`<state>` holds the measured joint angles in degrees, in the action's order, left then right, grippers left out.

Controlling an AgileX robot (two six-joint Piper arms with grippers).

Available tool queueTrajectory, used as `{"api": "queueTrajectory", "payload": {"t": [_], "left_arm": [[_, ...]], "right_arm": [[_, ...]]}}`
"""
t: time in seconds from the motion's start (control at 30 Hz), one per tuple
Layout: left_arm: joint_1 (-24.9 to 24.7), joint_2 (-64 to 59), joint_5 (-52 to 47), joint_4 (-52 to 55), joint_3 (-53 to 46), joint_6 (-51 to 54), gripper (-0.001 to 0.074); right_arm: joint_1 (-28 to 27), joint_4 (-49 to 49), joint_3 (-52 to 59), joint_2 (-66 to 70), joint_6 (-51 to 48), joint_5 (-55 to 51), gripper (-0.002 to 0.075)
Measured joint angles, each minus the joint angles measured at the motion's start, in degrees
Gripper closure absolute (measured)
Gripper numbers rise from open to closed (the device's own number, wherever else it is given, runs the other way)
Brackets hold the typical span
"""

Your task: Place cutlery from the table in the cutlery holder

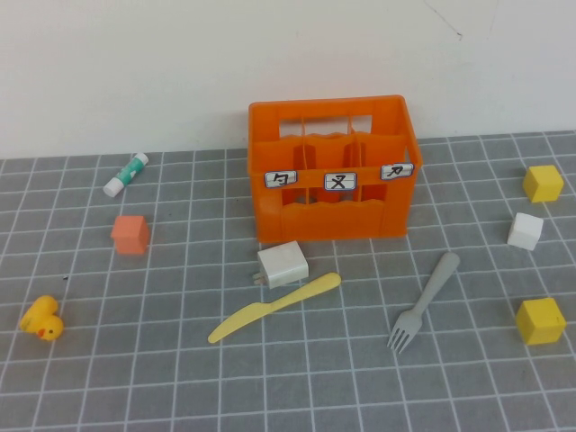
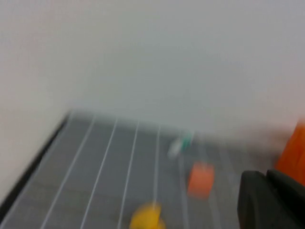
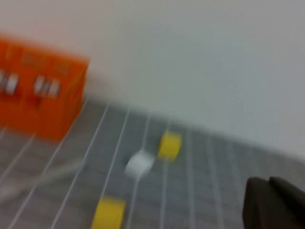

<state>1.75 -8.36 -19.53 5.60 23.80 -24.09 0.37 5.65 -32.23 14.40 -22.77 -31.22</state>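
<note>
Nothing is picked yet. On the tiled grey table (image 1: 135,378), the slotted orange cutlery holder (image 1: 333,171) stands far centre. Nearer lie the slim yellow knife (image 1: 274,308) and, to its right, the grey fork (image 1: 425,301). The next move likely calls for reaching one. The left gripper (image 2: 271,200) and the right gripper (image 3: 276,202) show only dark edges, off the high view; both are closed.

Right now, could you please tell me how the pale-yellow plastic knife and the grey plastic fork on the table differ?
The pale-yellow plastic knife lies in front of the orange slotted crate, its handle beside the white charger block; the grey plastic fork lies further to the robot's right, touching nothing. The knife lies closer to crosswise; the fork points more toward the robot. Both lie flat on the grey gridded table, outside the crate. Neither the left gripper nor the right gripper is near them.
</note>
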Motion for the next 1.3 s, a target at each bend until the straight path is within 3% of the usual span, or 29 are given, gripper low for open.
{"api": "queueTrajectory", "payload": {"t": [0.1,0.2,0.47,0.6,0.83,1.03,1.3], "left_arm": [[0.0,-8.47,-15.05,-4.58,4.03,7.85,0.0736],[0.0,-18.54,-23.68,-15.49,8.01,21.14,0.0736],[0.0,-41.95,-25.56,-54.14,14.36,54.23,0.0736],[-0.83,-53.01,-25.84,-64.02,20.25,64.18,0.0736],[-14.58,-62.45,-19.85,-55.99,30.64,61.47,0.0736],[-27.8,-70.55,-17.24,-41.17,38.34,46.75,0.0736],[-34.37,-84.67,-25.53,-27.98,48.45,41.06,0.0736]], "right_arm": [[0.0,3.05,-0.11,4.5,-6.27,-8.63,0.0729],[0.0,7.04,0.13,9.02,-11.85,-12.57,0.0729],[0.0,17.52,8.83,12.44,-24.2,-7.49,0.0729],[0.0,23.4,13.33,12.7,-29.38,-4.41,0.0729],[0.0,28.33,13.87,12.7,-34.59,-3.4,0.0729],[0.0,28.69,13.87,12.7,-35.32,-3.5,0.0729],[0.0,28.79,13.87,12.7,-35.45,-3.5,0.0729]]}}
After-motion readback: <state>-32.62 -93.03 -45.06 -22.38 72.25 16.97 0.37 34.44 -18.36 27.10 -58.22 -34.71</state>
